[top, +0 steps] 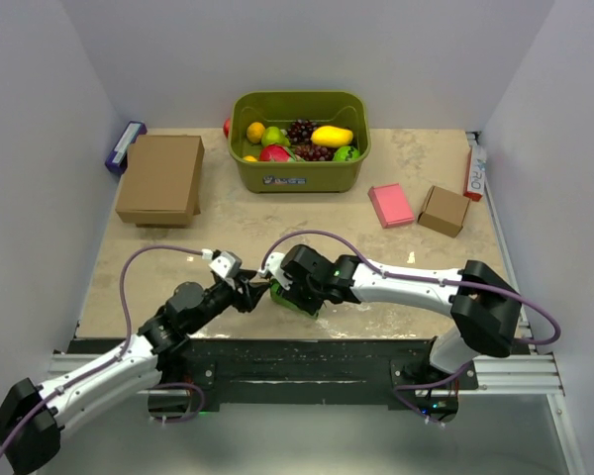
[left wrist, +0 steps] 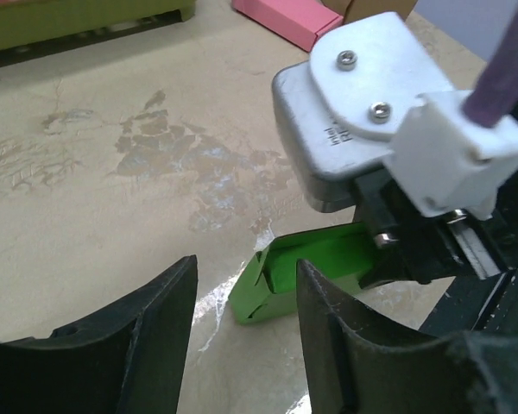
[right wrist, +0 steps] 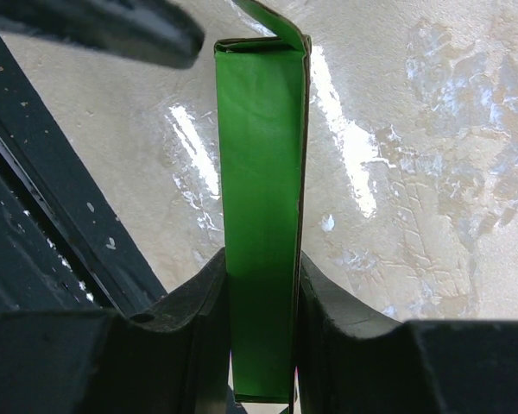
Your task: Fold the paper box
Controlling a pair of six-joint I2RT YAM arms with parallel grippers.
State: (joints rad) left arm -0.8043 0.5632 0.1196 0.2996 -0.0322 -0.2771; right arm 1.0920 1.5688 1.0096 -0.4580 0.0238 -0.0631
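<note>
The paper box (top: pixel 301 298) is a bright green folded block near the table's front edge, between both arms. My right gripper (right wrist: pixel 261 269) is shut on it, its two black fingers pressing the box's (right wrist: pixel 259 164) narrow sides; a small flap curls at the far end. In the left wrist view the box (left wrist: pixel 281 280) rests on the table, with an end flap partly tucked and the right gripper's grey body (left wrist: pixel 363 129) above it. My left gripper (left wrist: pixel 246 266) is open just short of the box's free end, with nothing between its fingers. From above, the left gripper (top: pixel 249 290) sits just left of the box.
An olive bin (top: pixel 299 176) of toy fruit stands at the back centre. A brown cardboard box (top: pixel 160 178) lies back left with a purple item (top: pixel 125 146) beside it. A pink flat box (top: pixel 390 205) and a small brown box (top: pixel 444 210) lie back right. The black front rail (top: pixel 297 358) runs just in front of the box.
</note>
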